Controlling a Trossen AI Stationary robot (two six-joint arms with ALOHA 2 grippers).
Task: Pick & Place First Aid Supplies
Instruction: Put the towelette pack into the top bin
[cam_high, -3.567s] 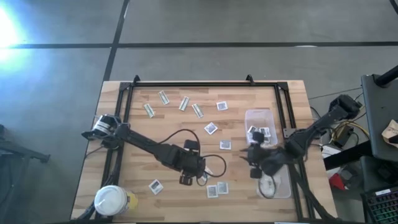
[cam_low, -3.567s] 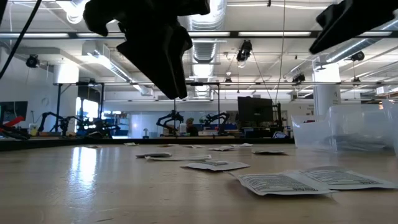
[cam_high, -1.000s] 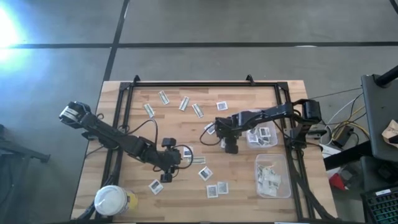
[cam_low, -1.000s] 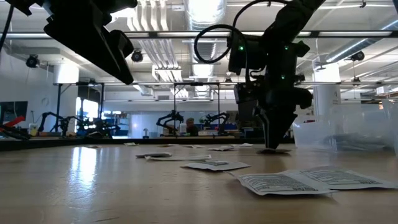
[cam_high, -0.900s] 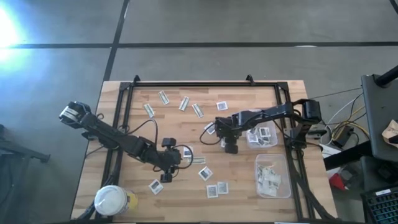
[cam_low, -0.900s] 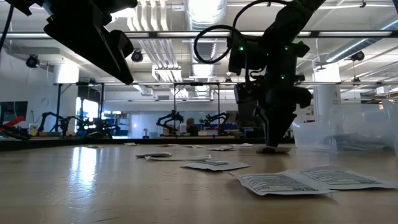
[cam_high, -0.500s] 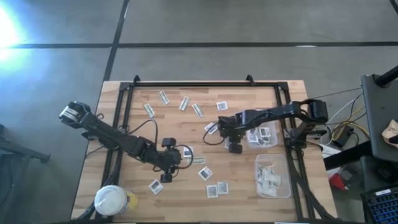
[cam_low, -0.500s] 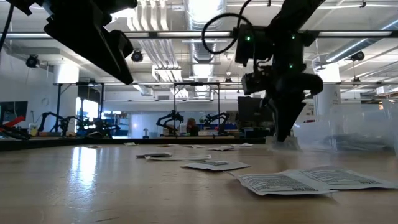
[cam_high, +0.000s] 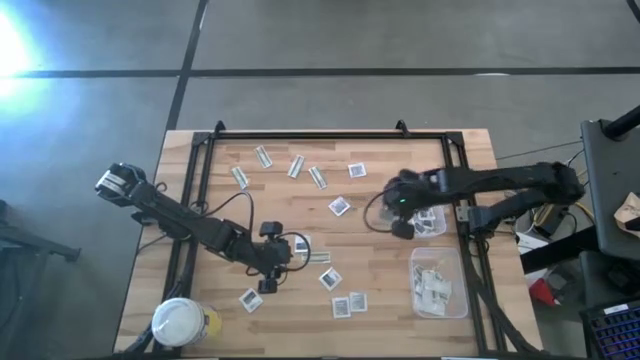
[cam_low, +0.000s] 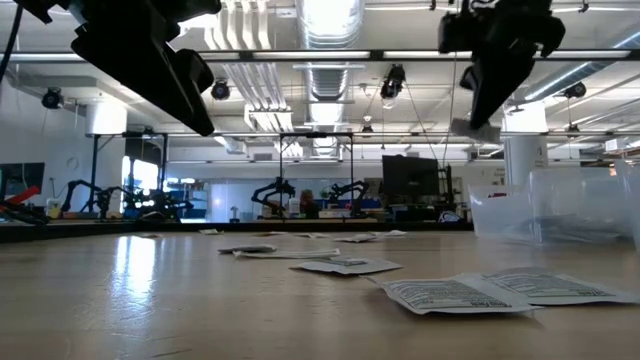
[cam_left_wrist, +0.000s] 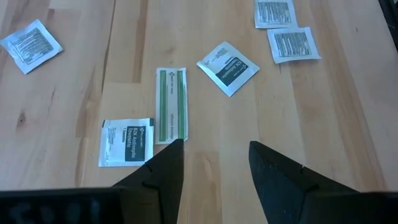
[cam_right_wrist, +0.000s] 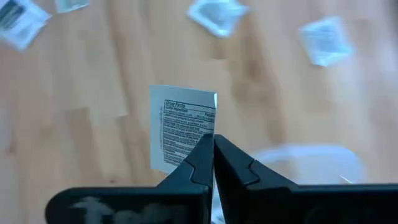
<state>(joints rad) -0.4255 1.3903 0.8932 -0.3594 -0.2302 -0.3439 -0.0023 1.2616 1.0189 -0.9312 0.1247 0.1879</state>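
The right gripper (cam_right_wrist: 213, 146) is pinched on a square white packet (cam_right_wrist: 182, 127), holding it up off the table (cam_high: 390, 275) beside a clear tub (cam_high: 424, 217). The left gripper (cam_left_wrist: 213, 152) hangs spread over a green-and-white strip (cam_left_wrist: 171, 113) and another white packet (cam_left_wrist: 126, 142) lying side by side; more packets are scattered across the wood

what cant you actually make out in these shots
- Print on the square packet held in the right gripper: too small to read in full in the right wrist view, and its lower edge is hidden behind the shut fingers.
- Contents of the two clear tubs: too small from above; in the low view they are see-through and cut off by the picture's edge.
- Left gripper: its open fingers hide the wood just under them.
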